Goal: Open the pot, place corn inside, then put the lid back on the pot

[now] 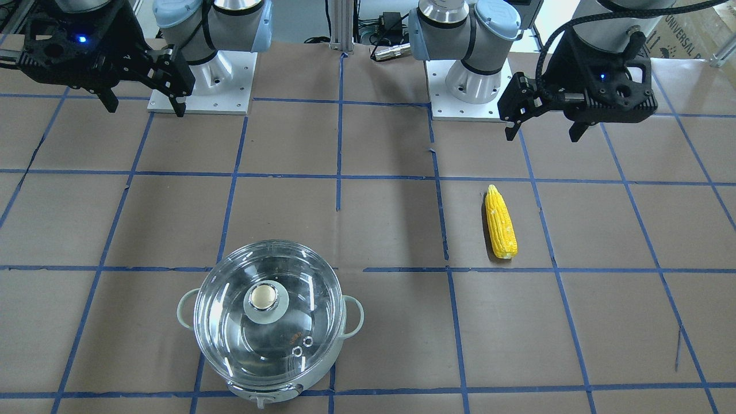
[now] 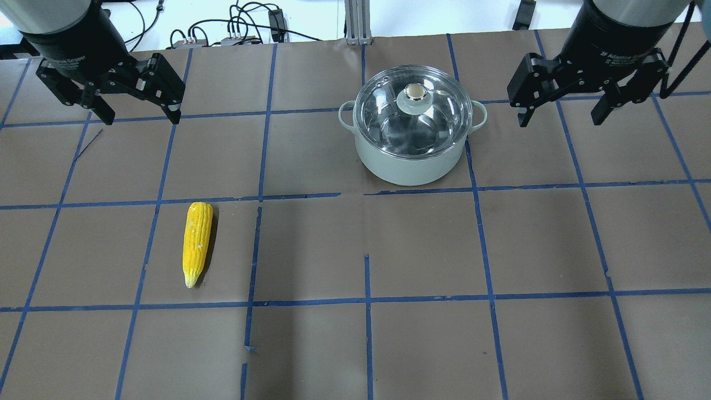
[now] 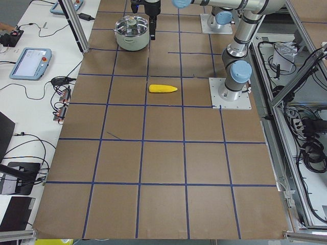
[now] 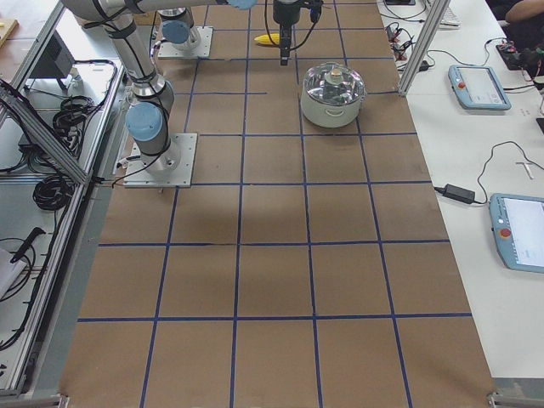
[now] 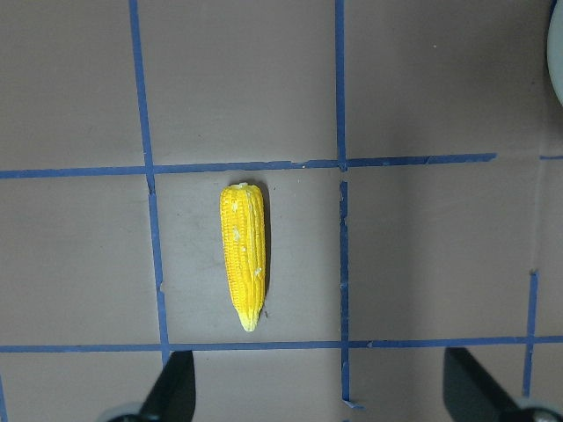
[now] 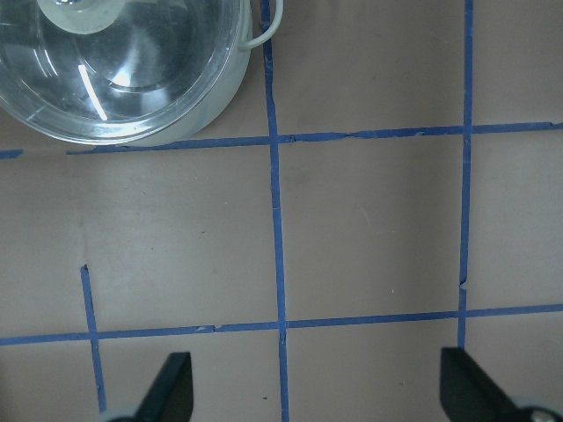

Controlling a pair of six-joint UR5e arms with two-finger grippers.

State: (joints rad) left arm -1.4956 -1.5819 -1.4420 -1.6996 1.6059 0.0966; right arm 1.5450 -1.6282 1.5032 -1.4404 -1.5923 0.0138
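The pot [image 2: 411, 164] stands at the far middle-right of the table with the glass lid [image 2: 430, 119] on it. The lid's knob [image 2: 415, 93] is upright. The corn [image 2: 197, 241] lies bare on the table at the left, its tapered end toward the robot. My left gripper [image 2: 141, 119] is open and empty, high above the table; the left wrist view shows the corn [image 5: 244, 255] below it. My right gripper [image 2: 560, 121] is open and empty, to the right of the pot; the right wrist view shows the pot [image 6: 211, 101] at the top left.
The table is brown paper with a blue tape grid [image 2: 366, 300]. The arm bases [image 1: 201, 86] stand at the robot's edge. Cables [image 2: 239, 28] lie past the far edge. Teach pendants [image 3: 30, 61] rest on a side bench.
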